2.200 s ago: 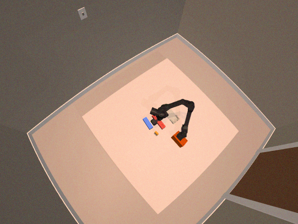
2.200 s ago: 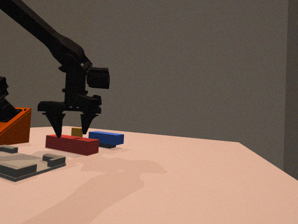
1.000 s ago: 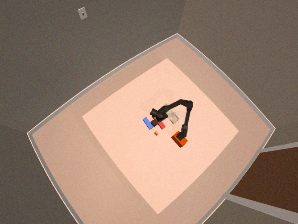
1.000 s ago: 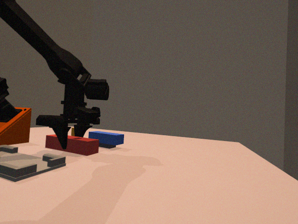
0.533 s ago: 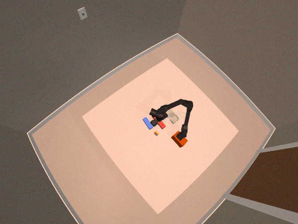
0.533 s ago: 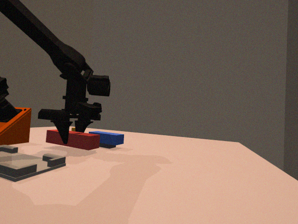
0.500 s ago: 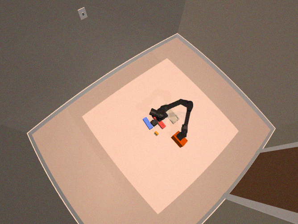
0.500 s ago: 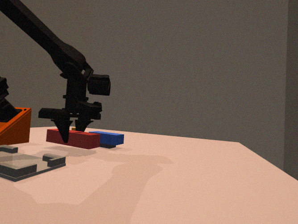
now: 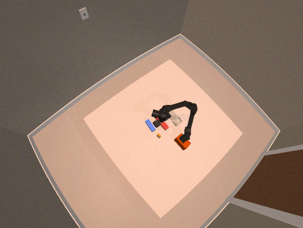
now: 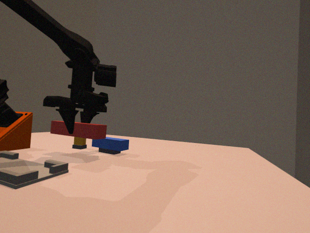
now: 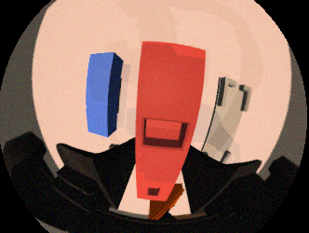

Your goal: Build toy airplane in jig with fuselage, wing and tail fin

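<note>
The red fuselage (image 9: pixel 164 126) (image 10: pixel 90 132) (image 11: pixel 169 89) is held level above the table, its sockets facing up. My gripper (image 10: pixel 79 128) (image 11: pixel 159 140) is shut on it, one finger on each long side. The blue wing (image 9: pixel 150 125) (image 10: pixel 110 144) (image 11: pixel 99 93) rests on a low dark block beside it. The small yellow-orange tail fin (image 9: pixel 159 135) (image 10: pixel 80 141) stands on a small dark block; in the wrist view it is mostly hidden. The grey jig (image 9: pixel 175 121) (image 10: pixel 43 172) (image 11: pixel 228 123) lies on the other side of the fuselage from the wing, with nothing in its cradle.
The arm's orange base (image 9: pixel 186 144) (image 10: pixel 22 133) (image 11: pixel 163 208) stands on the table near the jig. The arm reaches over from it, casting shadows on the jig and table. The pale table top (image 9: pixel 151 171) (image 10: pixel 225 187) ends at a far edge in the exterior view.
</note>
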You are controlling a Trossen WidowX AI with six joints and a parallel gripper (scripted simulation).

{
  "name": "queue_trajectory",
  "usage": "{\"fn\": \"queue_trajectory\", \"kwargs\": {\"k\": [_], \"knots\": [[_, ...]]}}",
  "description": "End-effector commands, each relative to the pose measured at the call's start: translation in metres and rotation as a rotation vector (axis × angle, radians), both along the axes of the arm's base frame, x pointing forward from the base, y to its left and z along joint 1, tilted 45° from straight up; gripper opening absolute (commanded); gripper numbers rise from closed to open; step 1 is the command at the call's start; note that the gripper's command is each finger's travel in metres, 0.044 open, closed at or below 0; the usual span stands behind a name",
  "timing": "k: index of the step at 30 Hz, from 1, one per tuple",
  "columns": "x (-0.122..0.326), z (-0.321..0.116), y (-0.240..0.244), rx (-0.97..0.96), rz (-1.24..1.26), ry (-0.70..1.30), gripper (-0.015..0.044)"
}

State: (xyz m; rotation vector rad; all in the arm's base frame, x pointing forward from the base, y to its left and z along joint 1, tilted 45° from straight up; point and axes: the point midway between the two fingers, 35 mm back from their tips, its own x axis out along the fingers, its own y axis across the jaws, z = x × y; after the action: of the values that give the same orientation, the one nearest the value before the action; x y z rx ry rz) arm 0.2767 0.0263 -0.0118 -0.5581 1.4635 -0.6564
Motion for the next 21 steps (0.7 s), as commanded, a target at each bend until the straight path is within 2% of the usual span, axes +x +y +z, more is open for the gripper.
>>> {"fn": "queue_trajectory", "kwargs": {"k": [1, 21], "knots": [[0.002, 0.014, 0.012, 0.014, -0.002, -0.02, 0.0], [-0.005, 0.051, 0.044, 0.007, -0.004, -0.019, 0.0]]}}
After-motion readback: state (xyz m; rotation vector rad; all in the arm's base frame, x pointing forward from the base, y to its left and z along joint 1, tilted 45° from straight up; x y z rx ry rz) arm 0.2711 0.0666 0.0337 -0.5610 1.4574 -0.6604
